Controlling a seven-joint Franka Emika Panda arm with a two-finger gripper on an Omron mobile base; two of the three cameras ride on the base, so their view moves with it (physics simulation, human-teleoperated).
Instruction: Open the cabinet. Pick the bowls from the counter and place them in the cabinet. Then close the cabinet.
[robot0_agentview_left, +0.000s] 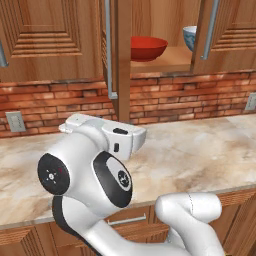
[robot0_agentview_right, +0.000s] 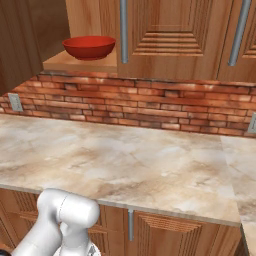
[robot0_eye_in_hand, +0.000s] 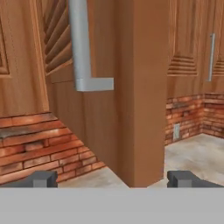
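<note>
Cabinet: the brown wooden cabinet (robot0_agentview_left: 165, 20) hangs above the brick backsplash (robot0_agentview_left: 190, 95), only the left door swung out; the left door (robot0_agentview_left: 121, 60) stands edge-on toward the arm.
Bowls: the red bowl (robot0_agentview_left: 148, 48) sits on the cabinet shelf (robot0_agentview_left: 172, 60); the pale white-blue bowl (robot0_agentview_left: 190, 37) sits on the same shelf to its right, partly hidden by the right door (robot0_agentview_left: 227, 35).
Desk: the marbled desk (robot0_agentview_right: 130, 160) carries no bowl in the base views.
End effector: the end effector (robot0_eye_in_hand: 113, 178) is released, its fingertips (robot0_eye_in_hand: 41, 178) spread wide with nothing between them; it faces the edge of the left door, below the foot of that door's silver bar handle (robot0_eye_in_hand: 81, 48).
Step in hand: closing the cabinet, judging by both bowls already shelved.
How to do it well: get one finger behind the outer face of the door near its free edge, then sweep along the hinge arc, not straight in.
Watch for: the handle's foot catching a finger; the door's gap to the fingers is hard to judge from this angle.
</note>
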